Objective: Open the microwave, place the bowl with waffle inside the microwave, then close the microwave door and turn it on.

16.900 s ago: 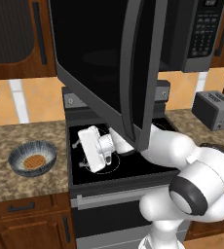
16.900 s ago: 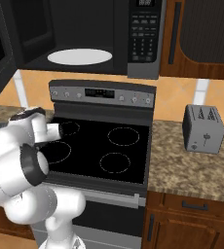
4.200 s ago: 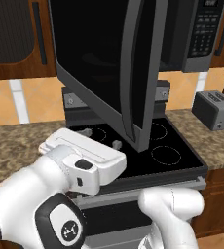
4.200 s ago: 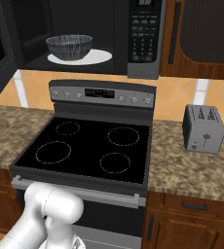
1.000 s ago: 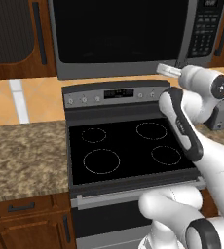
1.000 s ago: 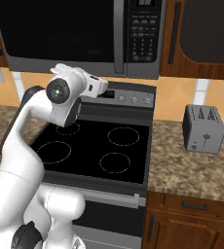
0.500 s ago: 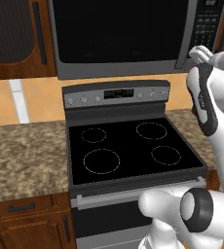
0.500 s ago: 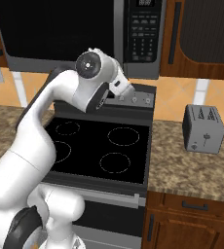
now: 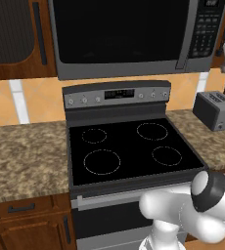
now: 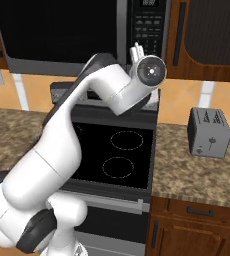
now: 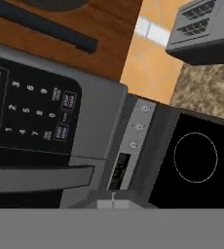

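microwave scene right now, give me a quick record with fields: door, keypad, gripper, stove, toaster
door: wide black glass microwave door is shut, flush with the dark grey-silver microwave
keypad: black button strip at the microwave's right end
gripper: white arm's gripper raised just below the keypad, jaws shut, holding nothing visible
stove: black glass cooktop with four ring burners, nothing on it
toaster: small silver toaster on the granite counter right of the stove

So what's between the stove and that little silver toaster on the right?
Only bare speckled granite counter. In the right base view the toaster stands on it, apart from the stove, with nothing lying between them.
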